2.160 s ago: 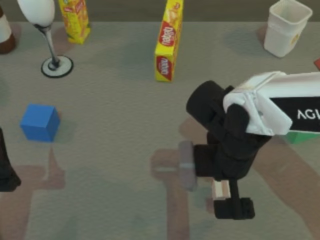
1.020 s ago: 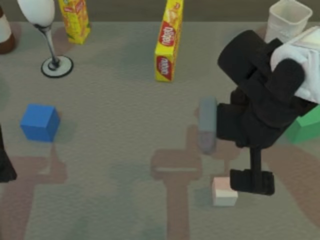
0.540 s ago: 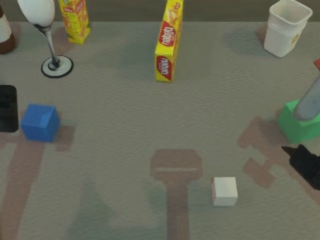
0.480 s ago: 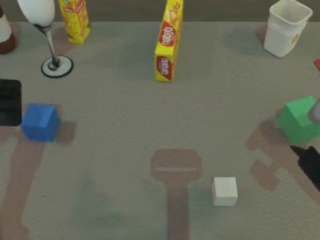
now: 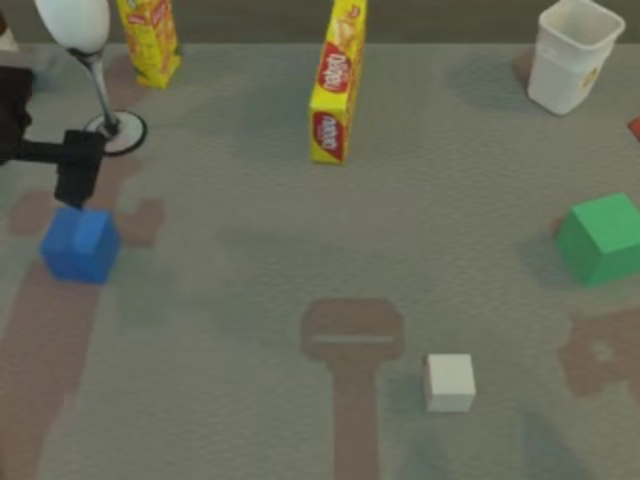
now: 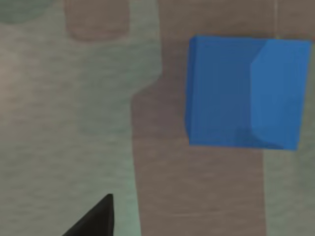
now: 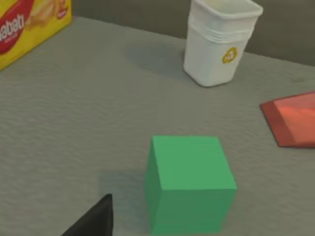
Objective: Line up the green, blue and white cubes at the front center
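Blue cube (image 5: 79, 244) first, at the left side of the table: it sits flat on the grey surface, and my left gripper (image 5: 76, 180) hangs just on its far side, a dark block reaching in from the left edge. I cannot tell whether its fingers are spread or closed; in the left wrist view only one dark fingertip (image 6: 93, 220) pokes in, well apart from the blue cube (image 6: 246, 93), which stands untouched on a reddish-brown shadow patch.

Behind the gripper stands a wine glass (image 5: 95, 70) with a black-ringed foot, and just right of it, at the far edge, a yellow snack box (image 5: 148, 38).

Moving right, a second yellow snack box (image 5: 337, 85) lies flat at far center. Near center lies the reddish-brown T-shaped mark (image 5: 353, 370), and the white cube (image 5: 449, 381) rests just beside its stem on the right, not on it.

At the right side the green cube (image 5: 602, 238) sits alone, well apart from the white one. A white cup (image 5: 574, 52) stands at the far right corner.

My right gripper is out of the top view; the right wrist view shows only a dark fingertip (image 7: 91, 219) near the green cube (image 7: 189, 182), so I cannot tell its state. That view also shows the cup (image 7: 220, 42) and a flat red object (image 7: 293, 118).
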Controlling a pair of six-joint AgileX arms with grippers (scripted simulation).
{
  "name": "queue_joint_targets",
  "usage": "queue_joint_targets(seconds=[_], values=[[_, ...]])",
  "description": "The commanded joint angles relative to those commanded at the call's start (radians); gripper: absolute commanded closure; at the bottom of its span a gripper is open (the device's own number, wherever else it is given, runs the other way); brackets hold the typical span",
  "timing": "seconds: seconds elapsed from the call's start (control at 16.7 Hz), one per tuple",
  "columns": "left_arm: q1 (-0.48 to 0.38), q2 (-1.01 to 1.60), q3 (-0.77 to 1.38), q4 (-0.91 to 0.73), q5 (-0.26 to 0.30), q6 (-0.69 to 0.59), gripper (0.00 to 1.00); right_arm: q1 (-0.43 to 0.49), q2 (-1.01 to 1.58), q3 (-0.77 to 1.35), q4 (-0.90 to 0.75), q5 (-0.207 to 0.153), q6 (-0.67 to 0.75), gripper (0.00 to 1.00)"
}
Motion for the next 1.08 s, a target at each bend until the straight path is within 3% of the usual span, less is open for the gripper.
queue_joint_targets(seconds=[0.3,0.66,0.9,1.08], values=[[-0.007,0.268,0.229,-0.14,0.0,0.011,0.0,-0.071,-0.232,-0.156,0.151,0.032,0.133,0.0],[-0.009,0.314,0.274,-0.165,0.001,0.014,0.0,-0.083,-0.279,-0.181,0.18,0.04,0.159,0.0],[-0.006,0.326,0.241,-0.123,0.001,0.016,0.0,-0.083,-0.279,-0.181,0.18,0.04,0.159,0.0],[-0.006,0.371,0.169,0.001,0.001,0.016,0.0,-0.083,-0.279,-0.181,0.18,0.04,0.159,0.0]])
